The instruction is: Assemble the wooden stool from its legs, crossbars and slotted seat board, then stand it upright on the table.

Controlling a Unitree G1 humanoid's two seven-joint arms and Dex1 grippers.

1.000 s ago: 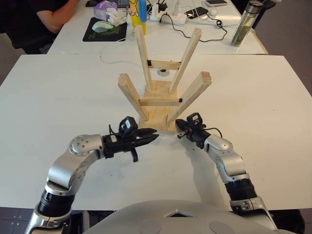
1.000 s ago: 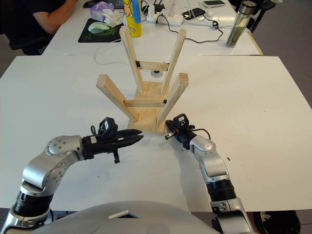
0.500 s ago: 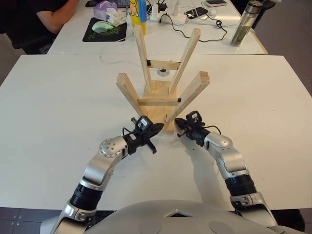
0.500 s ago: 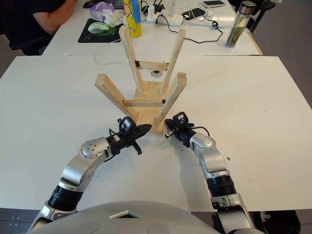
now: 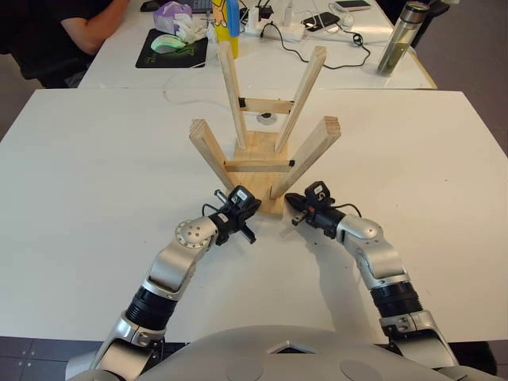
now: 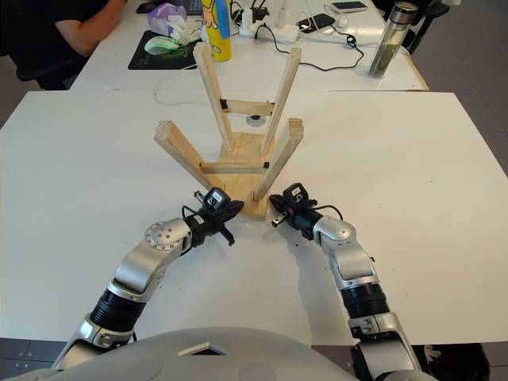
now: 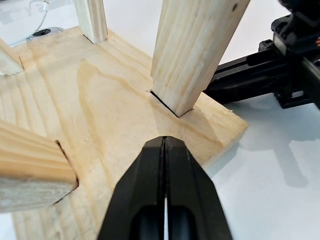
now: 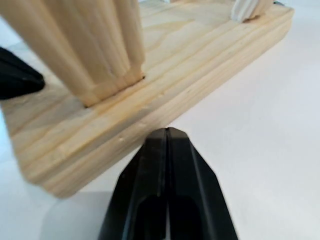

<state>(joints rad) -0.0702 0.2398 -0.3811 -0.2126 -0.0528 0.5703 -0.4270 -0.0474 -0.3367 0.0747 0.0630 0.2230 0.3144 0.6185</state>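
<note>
The left claw (image 7: 164, 143) is being held fully closed on nothing, its tip hanging over the seat board (image 7: 107, 95) just short of the base of a leg (image 7: 192, 55). The right claw (image 8: 167, 134), likewise closed and empty, is being held just beside the board's edge. The stool (image 5: 259, 147) is resting upside down on the worktop (image 5: 95, 175), at twelve o'clock from both claws, its legs pointing up.

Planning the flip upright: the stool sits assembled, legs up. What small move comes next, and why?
Probably raise the right end effector away from the seat board and open it: the left end effector and right end effector sit shut at its near edge, holding nothing.
</note>
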